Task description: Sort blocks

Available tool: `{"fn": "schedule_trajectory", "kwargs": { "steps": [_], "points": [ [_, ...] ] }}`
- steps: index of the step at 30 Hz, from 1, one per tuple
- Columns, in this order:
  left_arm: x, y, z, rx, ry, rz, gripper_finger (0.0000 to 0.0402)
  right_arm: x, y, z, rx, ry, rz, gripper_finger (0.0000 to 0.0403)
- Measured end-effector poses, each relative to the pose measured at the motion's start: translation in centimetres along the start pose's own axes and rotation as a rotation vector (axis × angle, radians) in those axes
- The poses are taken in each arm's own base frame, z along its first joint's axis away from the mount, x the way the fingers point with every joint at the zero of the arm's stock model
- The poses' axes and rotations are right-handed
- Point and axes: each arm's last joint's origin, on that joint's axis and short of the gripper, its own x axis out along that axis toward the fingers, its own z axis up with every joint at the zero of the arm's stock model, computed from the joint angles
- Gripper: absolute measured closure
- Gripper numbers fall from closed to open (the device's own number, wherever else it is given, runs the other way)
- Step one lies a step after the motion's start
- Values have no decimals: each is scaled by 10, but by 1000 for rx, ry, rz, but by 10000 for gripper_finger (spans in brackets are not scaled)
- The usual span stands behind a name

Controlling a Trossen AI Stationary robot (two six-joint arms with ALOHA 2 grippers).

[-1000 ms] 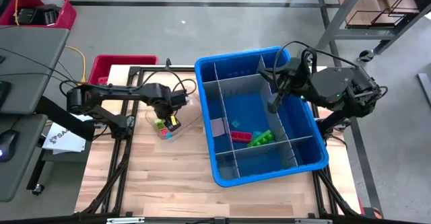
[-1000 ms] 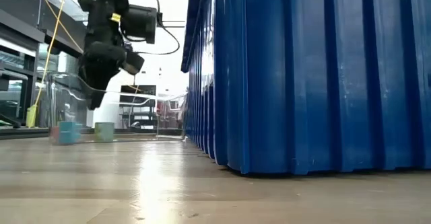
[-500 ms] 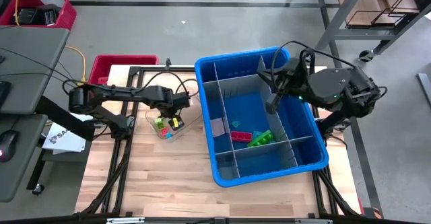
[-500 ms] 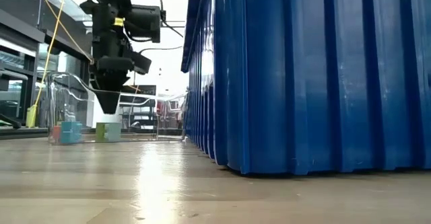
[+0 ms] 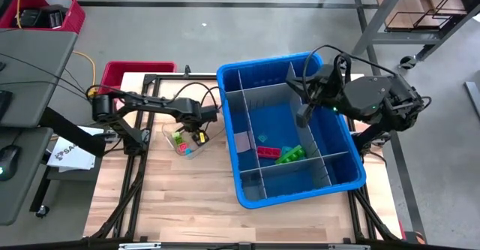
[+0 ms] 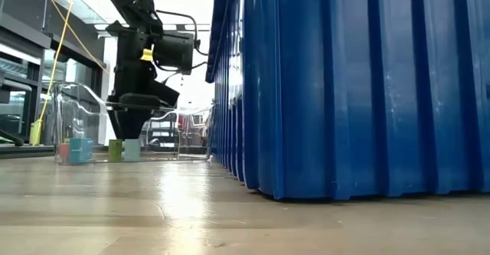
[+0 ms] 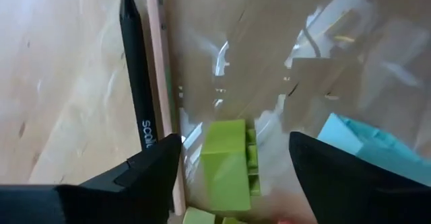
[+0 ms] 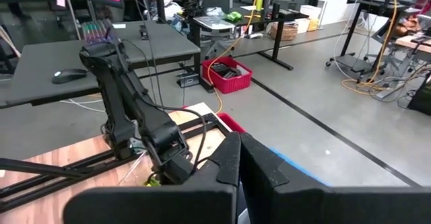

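Two end effectors: left end effector (image 5: 196, 135) spread, lowered into clear container (image 5: 182, 140) left of blue bin (image 5: 247, 194), straddling green block (image 7: 225, 163). Step: pick-up. Next: close on block. Right end effector (image 5: 303, 118) pressed together, above bin.

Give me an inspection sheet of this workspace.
Surface: wooden table, bare at the front.
Job's things: blocks in a clear tub; more blocks in the blue bin.
Clutter: a black pen.
Grippers: left gripper in the tub, jaws open around a green block; right gripper shut above the bin.
Cables: black leads along the left arm.
Surroundings: red crate, desks, metal rack.
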Motion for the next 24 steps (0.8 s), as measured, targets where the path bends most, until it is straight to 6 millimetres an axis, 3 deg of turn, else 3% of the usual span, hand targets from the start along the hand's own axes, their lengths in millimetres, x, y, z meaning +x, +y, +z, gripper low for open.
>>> {"fn": "schedule_trajectory", "kwargs": {
  "steps": [4, 10, 14, 16, 19, 24],
  "points": [
    [0, 2, -4, 7, 40, 21, 183, 0, 0, 0, 0, 2, 8, 403],
    [0, 2, -6, 41, 64, 2, 312, 0, 0, 0, -1, 2, 8, 403],
    [-10, 3, -7, 47, 80, -16, 320, 0, 0, 0, -1, 2, 7, 403],
    [-29, 5, -6, 63, 62, -43, 320, 0, 0, 0, 0, 2, 9, 403],
    [-75, 6, -8, 96, -49, -70, 320, -1, 1, 0, -4, 1, 15, 403],
    [-162, 11, -19, 81, -438, -181, 320, -8, 7, -2, -24, 0, 48, 403]
  ]
}}
